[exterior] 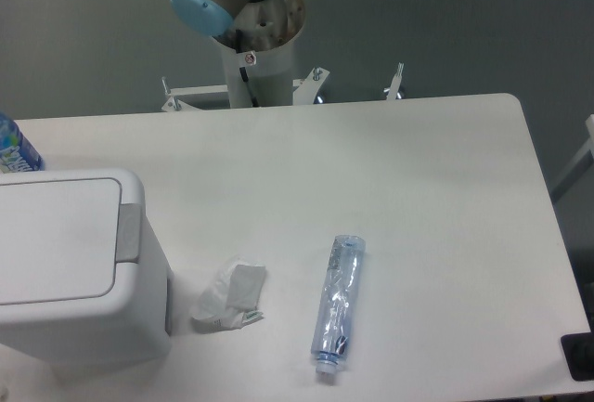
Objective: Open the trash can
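The trash can (74, 272) is a large boxy white bin standing at the left front of the table. Its flat white lid (51, 235) lies shut, and the grey push tab (129, 232) runs along the lid's right edge. The arm's base and a joint with a blue cap (200, 10) show at the top, behind the table's far edge. The gripper's dark fingertips just show at the top right edge.
A crumpled white wrapper (230, 297) lies just right of the bin. A crushed clear plastic bottle (337, 306) lies right of that. A blue-labelled bottle (14, 149) peeks in at the left edge behind the bin. A dark object (577, 357) sits at the table's right front corner.
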You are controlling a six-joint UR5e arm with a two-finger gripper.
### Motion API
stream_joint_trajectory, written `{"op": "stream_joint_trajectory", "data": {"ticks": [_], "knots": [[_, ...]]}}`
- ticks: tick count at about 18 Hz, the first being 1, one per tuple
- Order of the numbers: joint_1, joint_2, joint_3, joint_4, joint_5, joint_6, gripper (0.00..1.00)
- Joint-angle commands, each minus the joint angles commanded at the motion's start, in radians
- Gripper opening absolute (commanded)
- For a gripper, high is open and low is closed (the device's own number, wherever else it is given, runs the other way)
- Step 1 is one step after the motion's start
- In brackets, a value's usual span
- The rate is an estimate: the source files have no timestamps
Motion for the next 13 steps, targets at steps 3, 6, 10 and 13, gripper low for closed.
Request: {"op": "stream_joint_trajectory", "data": {"ticks": [3,6,10,13], "knots": [[-0.003,0.0,0.0,0.0,-0.002,-0.002,1.0],[-0.012,0.002,-0.002,0.002,0.0,-0.069,1.0],[-0.096,-0.002,-0.003,0.038,-0.003,-0.318,1.0],[-0.22,-0.018,-0.009,0.092,-0.003,-0.581,1.0]]}}
